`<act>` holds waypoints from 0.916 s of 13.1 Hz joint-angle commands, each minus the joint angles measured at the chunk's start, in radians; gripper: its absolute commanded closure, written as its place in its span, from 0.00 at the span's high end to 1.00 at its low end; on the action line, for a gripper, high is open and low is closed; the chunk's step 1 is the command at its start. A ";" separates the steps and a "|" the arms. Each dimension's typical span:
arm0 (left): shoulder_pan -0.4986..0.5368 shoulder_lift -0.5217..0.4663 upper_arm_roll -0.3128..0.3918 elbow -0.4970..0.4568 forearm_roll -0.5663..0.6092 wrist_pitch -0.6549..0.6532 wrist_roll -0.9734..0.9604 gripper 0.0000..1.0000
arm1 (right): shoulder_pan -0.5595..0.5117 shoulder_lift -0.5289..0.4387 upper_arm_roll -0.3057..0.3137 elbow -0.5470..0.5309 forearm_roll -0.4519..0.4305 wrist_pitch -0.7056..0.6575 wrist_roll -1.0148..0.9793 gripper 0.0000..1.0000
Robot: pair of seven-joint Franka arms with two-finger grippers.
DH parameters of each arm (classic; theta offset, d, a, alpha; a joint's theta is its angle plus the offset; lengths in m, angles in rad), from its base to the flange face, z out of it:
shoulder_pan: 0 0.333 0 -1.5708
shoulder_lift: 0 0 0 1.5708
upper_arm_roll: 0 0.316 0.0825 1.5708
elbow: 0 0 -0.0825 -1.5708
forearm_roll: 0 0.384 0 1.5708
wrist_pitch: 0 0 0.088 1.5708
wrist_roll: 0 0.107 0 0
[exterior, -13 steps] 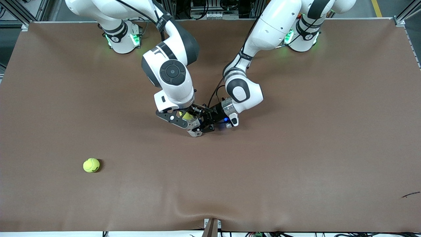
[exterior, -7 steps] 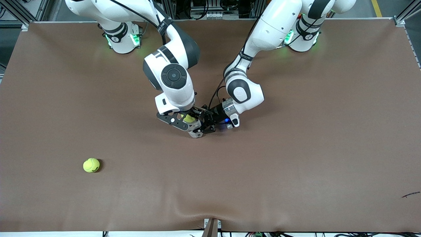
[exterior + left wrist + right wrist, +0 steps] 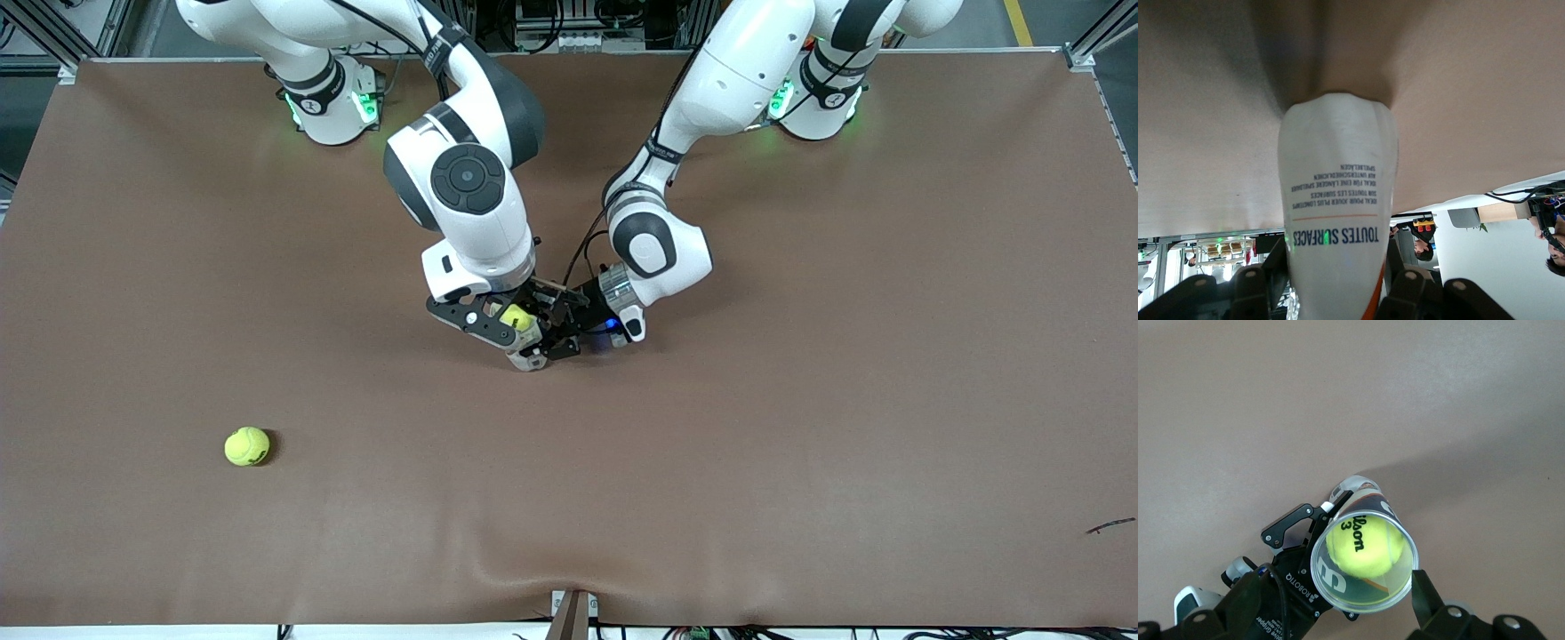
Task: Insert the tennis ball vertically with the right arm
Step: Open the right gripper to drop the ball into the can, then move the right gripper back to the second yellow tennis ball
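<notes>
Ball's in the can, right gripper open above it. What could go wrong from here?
1. The right gripper is open directly over the can; pulling away sideways rather than straight up might clip the rim and tip it.
2. Only the left gripper holds the can; a weak grip may let it slip.
3. A second tennis ball lies loose on the table, toward the right arm's end; a nudge might roll it away.
</notes>
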 commanded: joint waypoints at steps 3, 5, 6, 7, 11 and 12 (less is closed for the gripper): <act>-0.005 -0.013 0.001 -0.002 -0.025 0.011 0.029 0.63 | -0.148 -0.022 -0.017 0.009 -0.020 -0.080 -0.062 1.00; -0.005 -0.011 0.001 -0.002 -0.022 0.011 0.029 0.78 | -0.285 -0.013 -0.017 0.002 -0.020 -0.098 -0.197 1.00; -0.005 -0.011 0.001 -0.002 -0.022 0.011 0.029 0.84 | -0.356 -0.003 -0.017 0.002 -0.020 -0.097 -0.289 1.00; -0.005 -0.011 0.001 -0.002 -0.019 0.011 0.029 0.87 | -0.428 0.017 -0.017 0.002 -0.014 -0.091 -0.387 1.00; -0.005 -0.014 0.001 -0.002 -0.016 0.011 0.029 0.91 | -0.646 0.143 -0.017 0.004 -0.017 0.088 -0.821 1.00; -0.005 -0.014 0.001 -0.002 -0.016 0.011 0.029 0.91 | -0.657 0.180 -0.017 0.002 -0.023 0.149 -0.864 1.00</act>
